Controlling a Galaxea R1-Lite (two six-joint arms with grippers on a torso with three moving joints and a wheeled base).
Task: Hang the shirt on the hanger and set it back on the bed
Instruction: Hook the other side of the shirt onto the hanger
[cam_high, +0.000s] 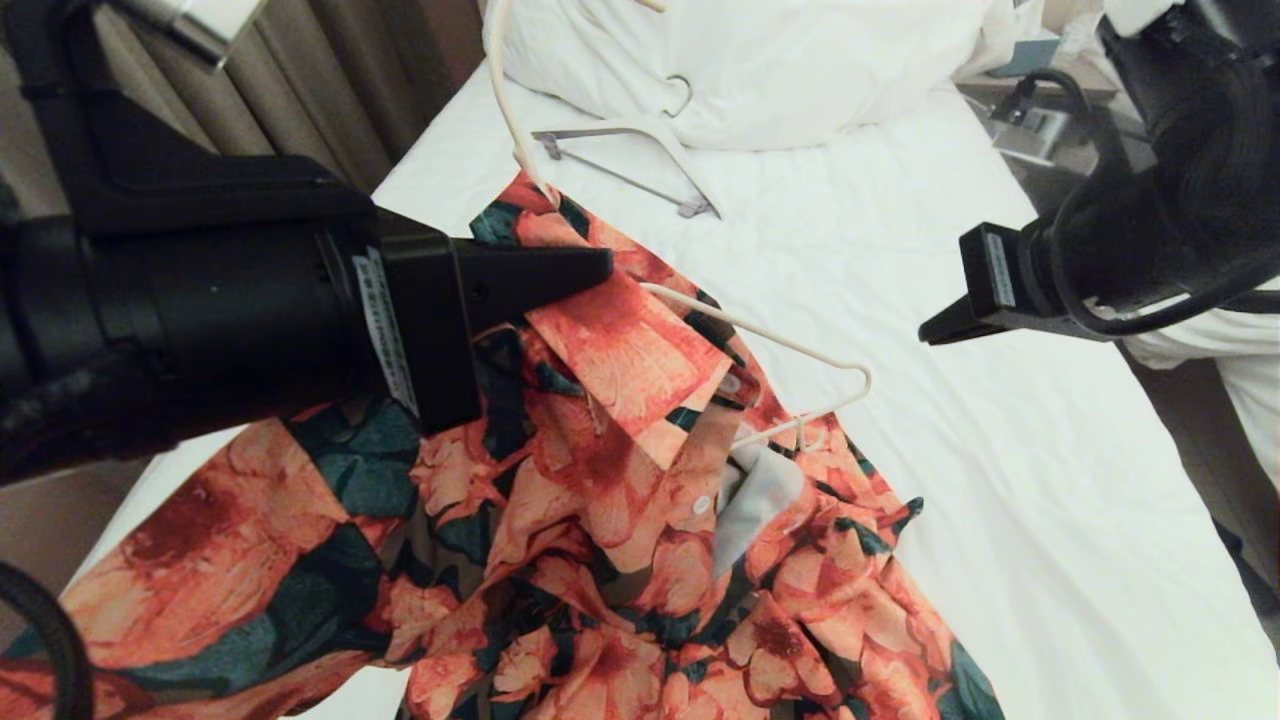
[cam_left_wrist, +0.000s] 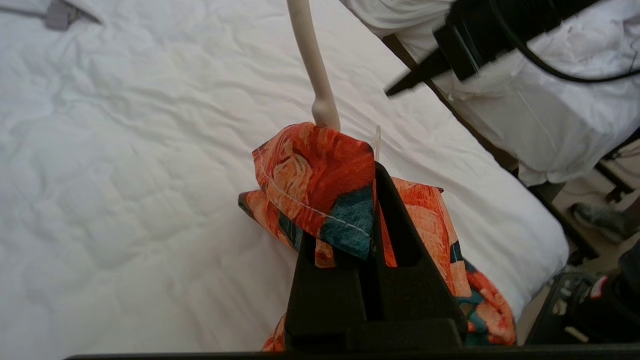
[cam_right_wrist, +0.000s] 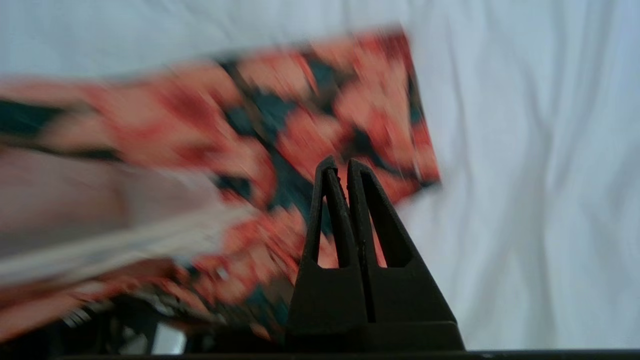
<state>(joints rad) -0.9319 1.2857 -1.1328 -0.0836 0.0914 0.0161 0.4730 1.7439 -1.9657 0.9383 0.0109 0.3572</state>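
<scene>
Gripping a fold of the shirt (cam_high: 600, 520) near its collar, the left gripper (cam_high: 590, 272) has its fingers clamped on the flowered cloth and holds it raised above the near left part of the bed (cam_high: 1000, 480). In the left wrist view the fabric bunches between the black fingers (cam_left_wrist: 400, 235), and a cream-white arm of the hanger (cam_left_wrist: 312, 65) rises just behind the pinched cloth. The hanger (cam_high: 790, 350) sits partly inside the shirt: one thin arm runs out to the right of the collar and bends back toward the white neck label (cam_high: 760, 495), while its long hook end climbs to the far left. The rest of the shirt spills down to the near edge, crumpled.

The right gripper (cam_high: 935, 332) hangs over the right side of the bed, well apart from the shirt, its fingers pressed together on nothing.

Farther back, a thicker white hanger with a grey metal bar (cam_high: 630, 165) lies on the sheet just before the pillow (cam_high: 760, 70). Curtains (cam_high: 330, 90) hang at the far left.
</scene>
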